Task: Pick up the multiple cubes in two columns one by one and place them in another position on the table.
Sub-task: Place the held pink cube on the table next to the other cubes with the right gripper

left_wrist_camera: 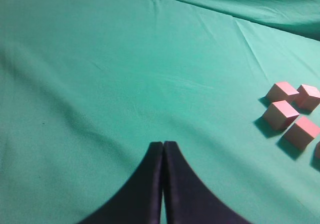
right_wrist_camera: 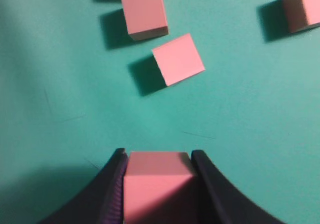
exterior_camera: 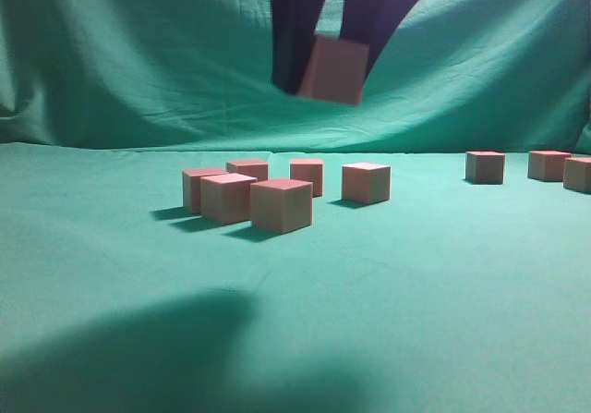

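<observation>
One cube (right_wrist_camera: pixel 158 184) clamped in right gripper (right_wrist_camera: pixel 158 181) above table (exterior_camera: pixel 388 293); left gripper (left_wrist_camera: pixel 163 149) closed, empty; no writing legible.

Matt cubes (exterior_camera: pixel 281 205); creased green cloth table (exterior_camera: pixel 416 293).

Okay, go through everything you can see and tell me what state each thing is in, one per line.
right gripper: shut on one cube, raised above the table
held cube: clamped, in the air
left gripper: shut, empty
six cubes: resting on the table, left group
three cubes: resting, far right
table: covered in green cloth
</observation>
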Controlling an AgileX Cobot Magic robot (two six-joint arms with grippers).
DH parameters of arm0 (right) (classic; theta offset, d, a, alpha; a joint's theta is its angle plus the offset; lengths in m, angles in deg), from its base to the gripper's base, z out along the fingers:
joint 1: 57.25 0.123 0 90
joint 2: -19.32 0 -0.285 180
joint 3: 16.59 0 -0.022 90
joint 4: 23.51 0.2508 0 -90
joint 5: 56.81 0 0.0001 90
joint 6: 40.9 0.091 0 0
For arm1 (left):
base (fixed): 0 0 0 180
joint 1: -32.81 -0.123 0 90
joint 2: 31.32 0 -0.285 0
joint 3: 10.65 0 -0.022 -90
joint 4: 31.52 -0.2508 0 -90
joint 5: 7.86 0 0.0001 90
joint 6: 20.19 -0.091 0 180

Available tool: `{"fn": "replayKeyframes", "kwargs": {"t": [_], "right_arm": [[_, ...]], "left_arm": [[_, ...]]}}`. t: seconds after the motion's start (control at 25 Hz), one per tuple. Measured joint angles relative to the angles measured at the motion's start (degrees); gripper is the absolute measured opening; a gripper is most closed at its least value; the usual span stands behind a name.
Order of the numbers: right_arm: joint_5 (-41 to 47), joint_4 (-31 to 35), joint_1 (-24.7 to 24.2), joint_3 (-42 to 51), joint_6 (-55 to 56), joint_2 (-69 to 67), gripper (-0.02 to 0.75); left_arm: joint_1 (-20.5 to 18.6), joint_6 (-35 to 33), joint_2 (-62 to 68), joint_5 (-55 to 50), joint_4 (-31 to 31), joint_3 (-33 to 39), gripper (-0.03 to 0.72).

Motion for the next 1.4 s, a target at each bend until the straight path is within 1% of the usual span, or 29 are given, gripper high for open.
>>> {"fn": "replayKeyframes", "kwargs": {"t": [0.16,0.52,0.8,1.08,1.4], "right_arm": [[-1.90,-0.29,0.30,0.00,4.08,-3.15,0.255],[-2.49,-7.87,0.30,0.00,12.96,-8.39,0.255],[-3.76,-8.94,0.30,0.00,14.25,-12.28,0.255],[-5.13,-13.72,0.30,0.00,16.58,-13.61,0.255],[-5.86,-14.05,0.30,0.00,16.86,-13.61,0.255]], "left_arm": [[0.00,0.00,0.00,0.00,0.00,0.00,0.000],[0.00,0.00,0.00,0.00,0.00,0.00,0.000],[0.00,0.00,0.00,0.00,0.00,0.00,0.000],[0.00,0.00,0.00,0.00,0.00,0.00,0.000],[0.00,0.00,0.00,0.00,0.00,0.00,0.000]]}}
